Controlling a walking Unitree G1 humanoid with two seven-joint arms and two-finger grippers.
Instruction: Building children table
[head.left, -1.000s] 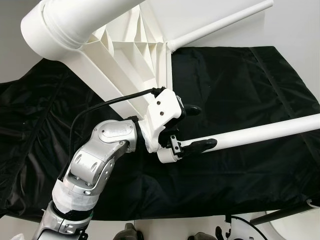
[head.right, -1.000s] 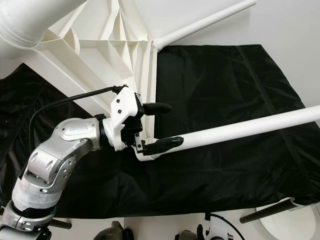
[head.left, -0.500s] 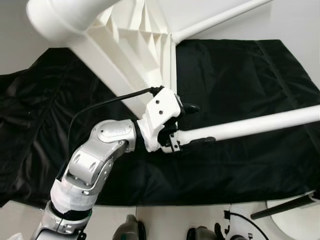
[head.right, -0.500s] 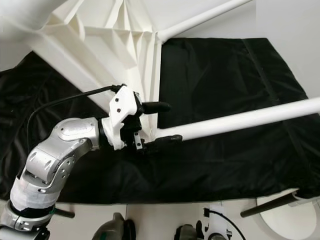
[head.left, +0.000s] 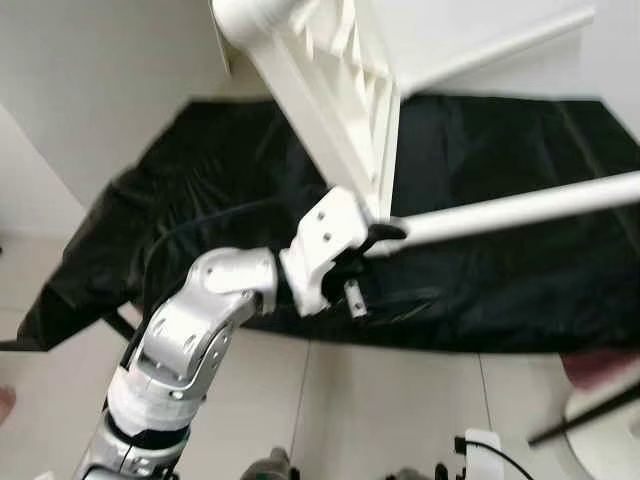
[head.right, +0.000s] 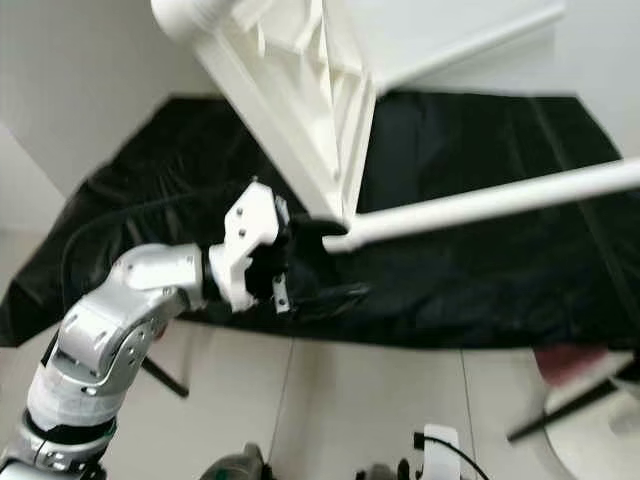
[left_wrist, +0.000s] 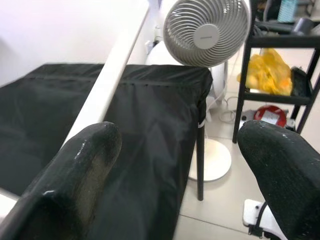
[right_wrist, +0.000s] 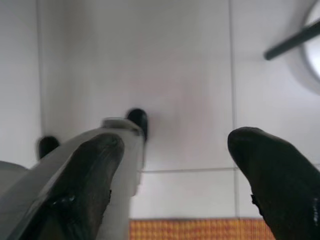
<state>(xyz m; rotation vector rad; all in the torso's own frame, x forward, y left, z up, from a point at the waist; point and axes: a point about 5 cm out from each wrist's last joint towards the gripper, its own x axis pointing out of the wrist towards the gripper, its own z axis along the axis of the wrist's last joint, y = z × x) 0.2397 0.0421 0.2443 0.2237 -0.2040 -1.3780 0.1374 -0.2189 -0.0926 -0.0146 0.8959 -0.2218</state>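
The white ribbed underside of the children's table top (head.left: 330, 90) hangs tilted across the upper middle. A long white table leg (head.left: 520, 205) runs from the right edge to the top's lower corner, where its end meets the ribs. My left gripper (head.right: 350, 260) is at that corner and stands open. One black finger (head.right: 320, 228) is level with the leg's end and the other is below it, over the cloth. In the left wrist view the leg (left_wrist: 112, 75) passes beside one finger (left_wrist: 80, 170). My right gripper (right_wrist: 175, 145) hangs open above floor tiles with nothing in it.
A black cloth (head.left: 500, 270) covers the low surface under the table parts, and pale tiled floor lies in front of it. A white fan (left_wrist: 207, 32) on a round base and a black shelf (left_wrist: 280, 42) with a yellow bag stand at the cloth's far end. A blurred pinkish shape (head.left: 595, 365) is at lower right.
The camera has pulled back and now shows floor. The leg's end has come off my left gripper's lower finger and up to the table top's corner. The top is tilted more steeply.
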